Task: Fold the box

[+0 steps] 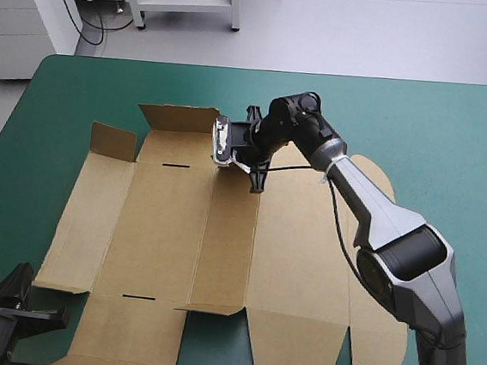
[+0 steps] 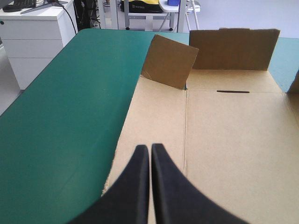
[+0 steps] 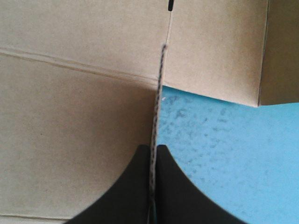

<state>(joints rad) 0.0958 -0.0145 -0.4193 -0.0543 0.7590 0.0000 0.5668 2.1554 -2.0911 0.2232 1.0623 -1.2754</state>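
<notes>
- The teal-green cover [image 1: 422, 122] is carrying the whole job, and it is showing bare just beside the right claw's pinched edge
- The box [image 1: 218, 266] is lying mostly flat across the middle of the table, stretching from under the right claw back toward the left one
- The right claw [image 3: 153, 150] is reaching over the box's far edge and clamping a thin upright strip of board [image 3: 159, 93], pads nearly meeting, brown panel on one side and cover on the other
- The left claw [image 2: 150, 150] is sitting pinched together with nothing in it, above the box's near left edge, so it is not pinning the sheet
- Ahead of the left claw, the far flap [image 2: 233, 49] is standing upright, and the small corner flap [image 2: 169, 60] beside it is leaning
- To do this step well, I judge the right claw should be swinging its strip about the crease rather than dragging it, since the loose sheet looks likely to slide
- The slot [image 2: 232, 91] ahead of the left claw is probably waiting for a tab, so alignment is mattering
</notes>
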